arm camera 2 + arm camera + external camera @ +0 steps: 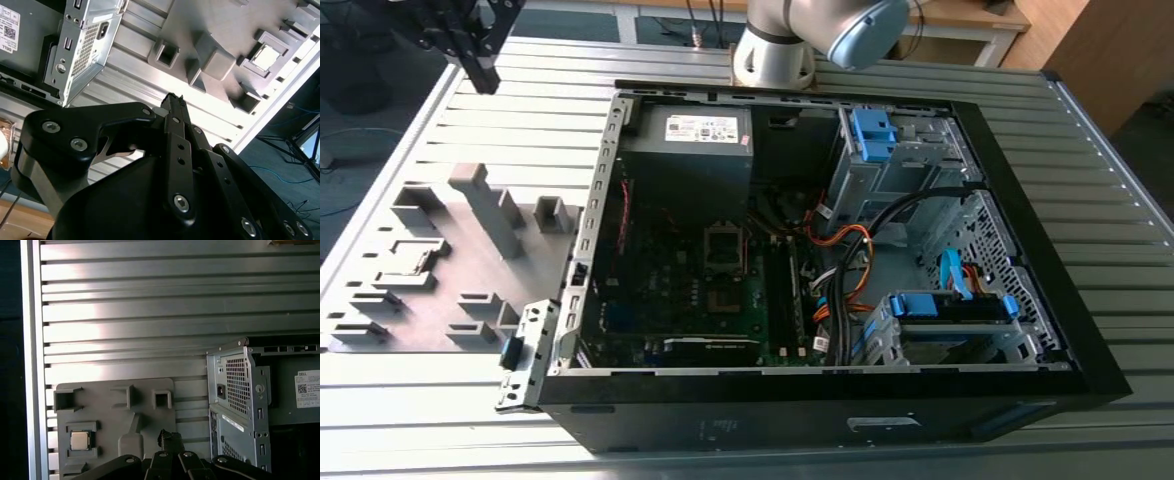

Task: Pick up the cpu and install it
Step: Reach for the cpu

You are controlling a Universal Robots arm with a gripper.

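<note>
The cpu (80, 440), flat in a pocket of the grey tray (107, 412), looks light, stiff and fragile, best pinched by its edges; near that tray the gripper (169, 436) hangs empty, fingers pressed together.

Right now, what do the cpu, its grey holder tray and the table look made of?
cpu: pale silver-grey metal lid with a soft sheen.
holder tray: likely plastic, possibly printed; uniform dull grey with blocky moulded pockets.
table: probably aluminium slats; bright brushed glare along parallel grooves.
</note>
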